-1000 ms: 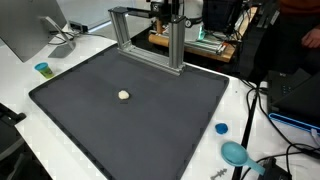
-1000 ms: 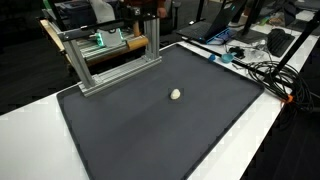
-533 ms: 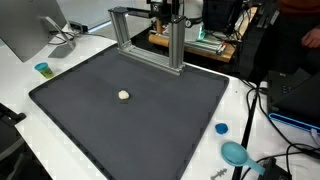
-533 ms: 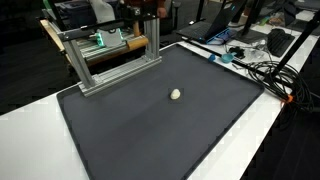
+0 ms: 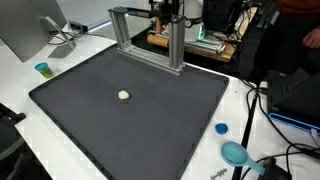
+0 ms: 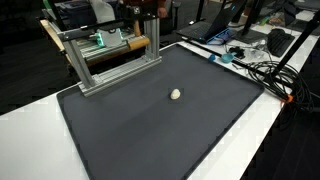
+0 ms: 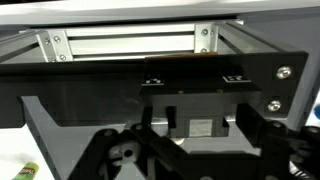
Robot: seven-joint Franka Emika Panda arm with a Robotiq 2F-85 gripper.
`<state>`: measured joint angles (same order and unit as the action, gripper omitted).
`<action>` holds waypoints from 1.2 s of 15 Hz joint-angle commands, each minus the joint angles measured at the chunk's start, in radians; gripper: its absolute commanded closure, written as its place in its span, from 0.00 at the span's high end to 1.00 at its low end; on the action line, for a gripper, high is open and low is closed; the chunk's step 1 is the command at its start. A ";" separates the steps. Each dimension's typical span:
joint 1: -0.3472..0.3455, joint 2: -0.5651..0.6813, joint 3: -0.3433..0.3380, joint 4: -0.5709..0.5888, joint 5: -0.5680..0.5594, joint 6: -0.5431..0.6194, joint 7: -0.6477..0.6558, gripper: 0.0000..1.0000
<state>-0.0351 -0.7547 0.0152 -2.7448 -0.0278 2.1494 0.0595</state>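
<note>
My gripper shows clearly only in the wrist view, rising from the bottom edge. Its dark fingers stand apart on either side of a small black block with a pale label. A thin gap shows beside the right finger. The block sits under a black plate and the aluminium frame. In the first exterior view the gripper is out of the picture, and in the second it is at the very top edge. A small cream ball lies alone on the black mat.
A green tub and a monitor stand beside the mat. A blue lid, a teal scoop and cables lie on the white table. A green-lit board sits behind the frame.
</note>
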 commanded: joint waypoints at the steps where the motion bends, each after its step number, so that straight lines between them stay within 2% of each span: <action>1: 0.006 -0.011 0.007 0.002 -0.001 -0.038 0.000 0.60; 2: 0.009 -0.009 0.008 0.002 0.001 -0.039 0.000 0.55; 6: 0.013 0.000 0.015 0.003 0.006 -0.031 0.009 0.25; 7: 0.012 0.003 0.015 0.004 0.008 -0.028 0.013 0.21; 10: 0.013 0.007 0.012 0.004 0.013 -0.010 0.013 0.21; 12: 0.006 0.020 0.011 0.011 0.019 0.041 0.032 0.21; 16: -0.024 0.097 0.041 0.056 0.007 0.210 0.130 0.21; 18: -0.044 0.176 0.079 0.108 -0.024 0.284 0.176 0.21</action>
<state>-0.0450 -0.6916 0.0421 -2.7268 -0.0263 2.3524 0.1688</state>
